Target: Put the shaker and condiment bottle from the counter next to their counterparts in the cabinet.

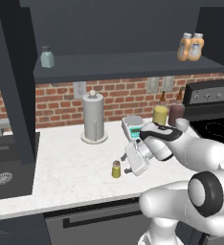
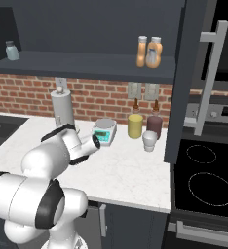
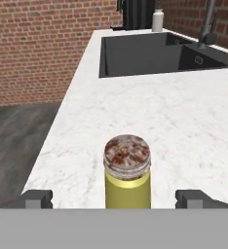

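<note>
The yellow-olive shaker (image 1: pixel 116 169) stands upright on the white marble counter (image 1: pixel 61 172), near its front edge. My gripper (image 1: pixel 126 167) is level with it just to its right, open. In the hand view the shaker (image 3: pixel 127 179) stands between the two spread fingertips (image 3: pixel 38 198), touching neither. Two orange bottles (image 1: pixel 190 46) with white labels stand side by side at the right end of the dark cabinet shelf (image 1: pixel 128 64); I cannot tell which is the condiment bottle. The pale blue-grey shaker (image 1: pixel 47 56) stands at the shelf's left end.
A paper-towel roll (image 1: pixel 94 117) stands behind the shaker. A kitchen scale (image 1: pixel 132 126), a yellow bottle (image 1: pixel 160 114) and a dark red bottle (image 1: pixel 176 112) line the brick wall. The sink (image 1: pixel 4 165) lies left, the stove (image 2: pixel 203 180) right. An open cabinet door (image 2: pixel 191 73) hangs over the counter's right end.
</note>
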